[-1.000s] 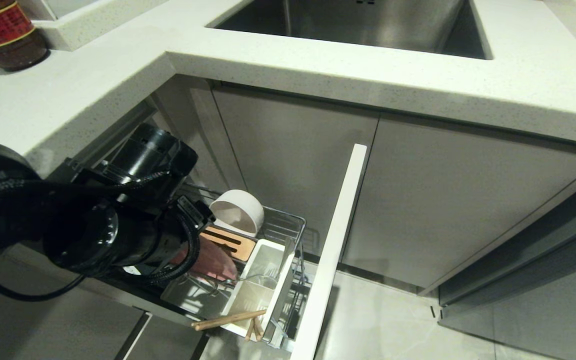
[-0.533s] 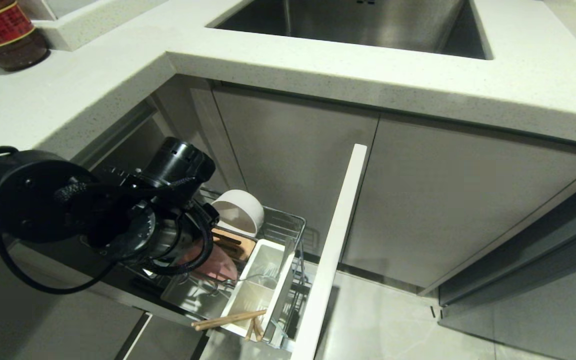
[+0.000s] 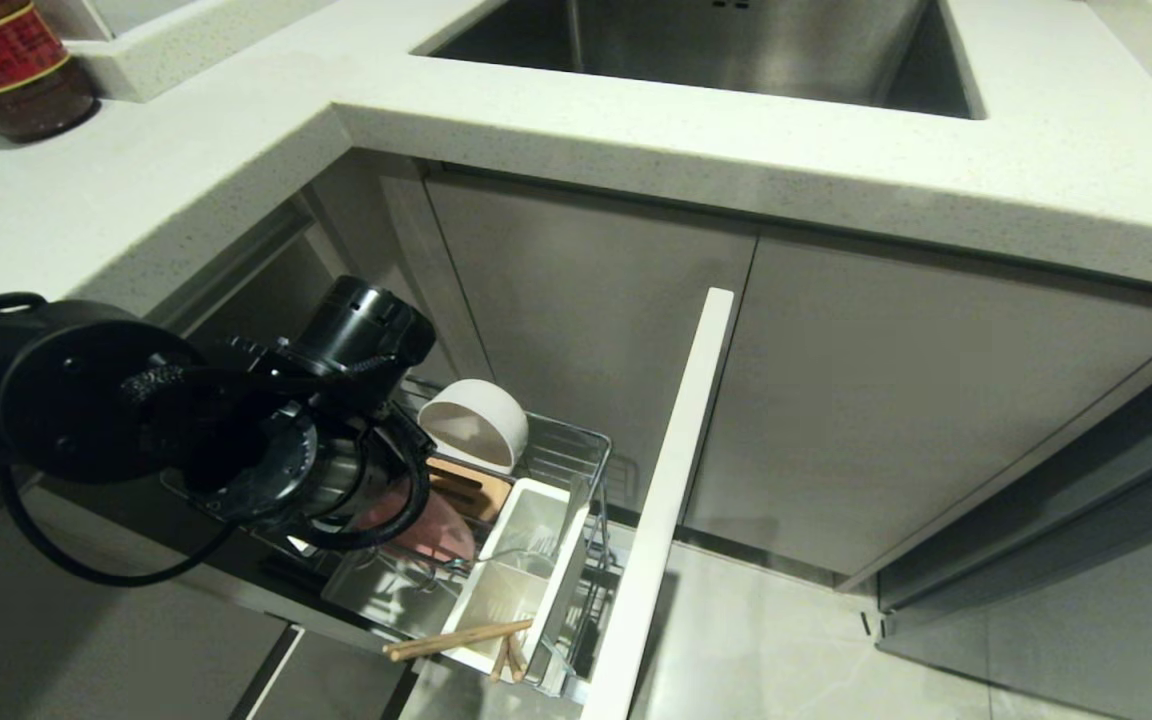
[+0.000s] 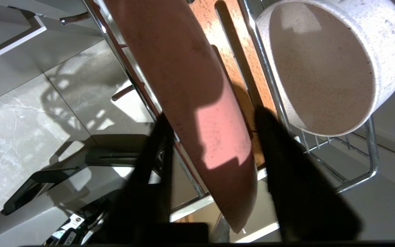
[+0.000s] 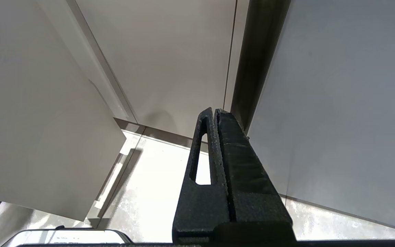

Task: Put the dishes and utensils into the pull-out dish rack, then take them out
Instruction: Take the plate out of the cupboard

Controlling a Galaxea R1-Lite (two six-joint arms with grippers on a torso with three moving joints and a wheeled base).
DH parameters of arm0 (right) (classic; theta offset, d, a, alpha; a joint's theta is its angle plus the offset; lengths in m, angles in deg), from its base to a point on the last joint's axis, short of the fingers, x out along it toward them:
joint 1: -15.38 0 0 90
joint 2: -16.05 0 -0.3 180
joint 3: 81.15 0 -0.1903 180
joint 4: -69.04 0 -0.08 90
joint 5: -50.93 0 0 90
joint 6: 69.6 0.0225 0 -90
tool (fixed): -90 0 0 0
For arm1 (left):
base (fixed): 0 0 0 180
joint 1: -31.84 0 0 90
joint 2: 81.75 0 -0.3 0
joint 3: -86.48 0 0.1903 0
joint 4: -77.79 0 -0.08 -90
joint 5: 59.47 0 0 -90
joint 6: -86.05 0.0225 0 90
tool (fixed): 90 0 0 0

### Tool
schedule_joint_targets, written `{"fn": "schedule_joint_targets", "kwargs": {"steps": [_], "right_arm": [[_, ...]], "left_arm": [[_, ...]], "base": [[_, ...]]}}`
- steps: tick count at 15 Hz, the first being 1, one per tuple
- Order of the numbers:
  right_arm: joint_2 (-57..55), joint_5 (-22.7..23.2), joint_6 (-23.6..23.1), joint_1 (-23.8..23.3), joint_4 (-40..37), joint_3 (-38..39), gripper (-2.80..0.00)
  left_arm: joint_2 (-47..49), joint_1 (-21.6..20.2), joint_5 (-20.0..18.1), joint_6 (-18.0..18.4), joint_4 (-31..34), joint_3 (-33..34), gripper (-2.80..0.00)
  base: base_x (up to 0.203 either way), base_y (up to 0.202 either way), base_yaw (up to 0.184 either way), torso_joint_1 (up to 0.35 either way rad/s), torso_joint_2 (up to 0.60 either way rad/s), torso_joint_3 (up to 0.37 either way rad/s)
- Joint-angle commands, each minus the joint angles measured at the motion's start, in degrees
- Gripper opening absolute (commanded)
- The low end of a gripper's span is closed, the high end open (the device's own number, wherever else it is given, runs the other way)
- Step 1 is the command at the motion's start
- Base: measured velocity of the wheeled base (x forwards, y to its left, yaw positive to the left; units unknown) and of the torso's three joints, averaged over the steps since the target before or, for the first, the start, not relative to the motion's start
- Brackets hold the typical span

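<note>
My left gripper (image 4: pixel 211 118) reaches down into the pull-out dish rack (image 3: pixel 576 440), and the pink plate (image 4: pixel 190 85) stands on edge right between my two fingers (image 4: pixel 286 164). They are about half apart, one on each face of the plate near its rim; I cannot tell whether they press on it. The plate leans in the rack's wire slots, just beside the slotted wooden strip (image 4: pixel 231 61). On the strip's other side the speckled bowl (image 4: pixel 327 65) lies tipped on its side against the rack's wire, apart from my fingers. At the rack's front, the white cutlery caddy (image 3: pixel 526 580) sits behind the white front panel (image 3: pixel 666 500), with the chopsticks (image 3: pixel 461 640) lying across its near edge. My right gripper (image 5: pixel 214 115) hangs by the cupboard doors, away from the rack, fingers pressed together and holding nothing.
</note>
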Motion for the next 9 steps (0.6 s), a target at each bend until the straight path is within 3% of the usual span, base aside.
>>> {"fn": "schedule_joint_targets", "kwargs": {"steps": [1,9], "right_arm": [[0.0,0.0,0.0,0.0,0.0,1.5,-2.8],[0.0,0.0,0.0,0.0,0.0,1.5,-2.8]], "left_arm": [[-0.7,0.2,0.6,-0.6,0.1,0.0,-2.8],[-5.3,1.8,1.0,-1.1,0.1,-0.5,-2.8]], "base": [[0.0,0.0,0.0,0.0,0.0,0.0],[0.0,0.0,0.0,0.0,0.0,0.0]]}}
